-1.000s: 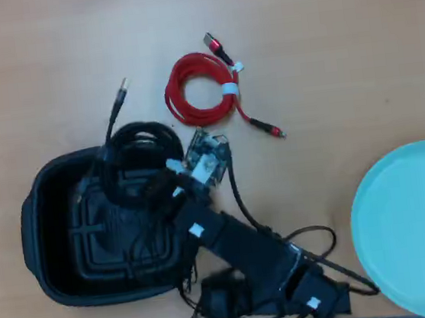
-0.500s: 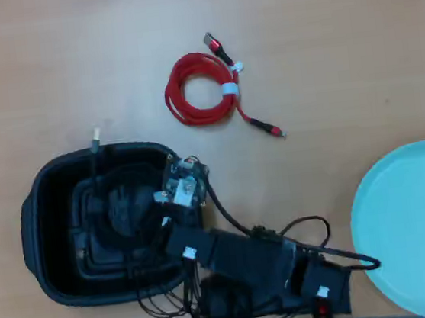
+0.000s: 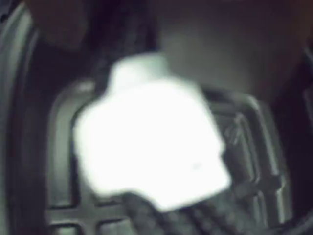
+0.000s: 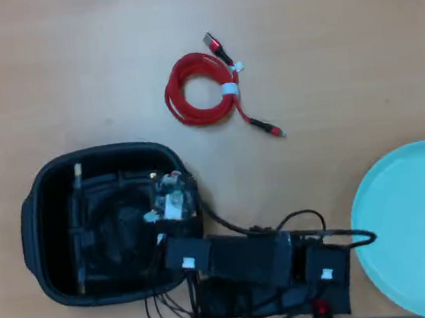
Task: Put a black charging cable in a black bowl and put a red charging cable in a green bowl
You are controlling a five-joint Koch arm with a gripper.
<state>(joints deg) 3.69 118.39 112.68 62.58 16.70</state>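
Note:
The black bowl (image 4: 46,178) stands at the lower left of the overhead view. My gripper (image 4: 169,198) reaches into it over its right wall. In the wrist view the black charging cable (image 3: 171,218) shows only at the top and bottom edges, blurred. Its white tie (image 3: 151,147) hangs close to the camera above the bowl's ribbed floor (image 3: 249,142), so the gripper looks shut on the cable. The jaws themselves are hidden. The red charging cable (image 4: 197,92) lies coiled on the table above the black bowl. The green bowl (image 4: 420,227) sits at the right edge.
The arm's black base and loose wires (image 4: 263,264) lie along the bottom edge between the two bowls. The wooden table (image 4: 323,54) is bare around the red cable.

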